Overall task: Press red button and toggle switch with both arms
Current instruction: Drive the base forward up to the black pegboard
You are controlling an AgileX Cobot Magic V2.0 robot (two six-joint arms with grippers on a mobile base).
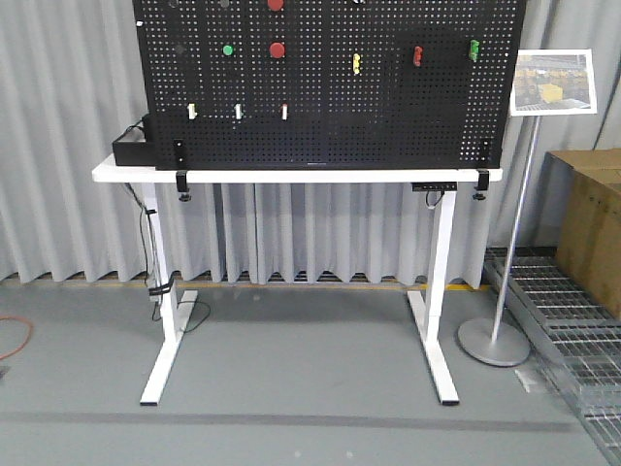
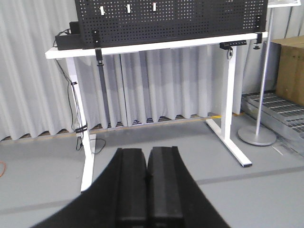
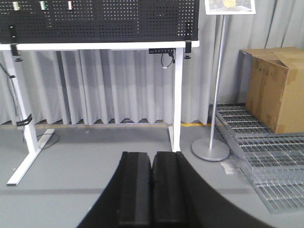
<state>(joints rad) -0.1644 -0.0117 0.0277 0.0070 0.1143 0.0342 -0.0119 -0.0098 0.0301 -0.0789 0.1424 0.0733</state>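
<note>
White table [image 1: 291, 176] before grey curtains [image 1: 58, 146]

Noted: the left hand [image 2: 147, 153] has two matte black, block-shaped fingers [image 2: 132, 185] with rounded tips, on a smooth black housing flaring wide at its base. The right hand [image 3: 152, 156] matches in build and colour.

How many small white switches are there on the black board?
3, in one row at the lower left of the board: left switch, middle switch, right switch. The frame cuts off the board's top, so more may be hidden.
</note>
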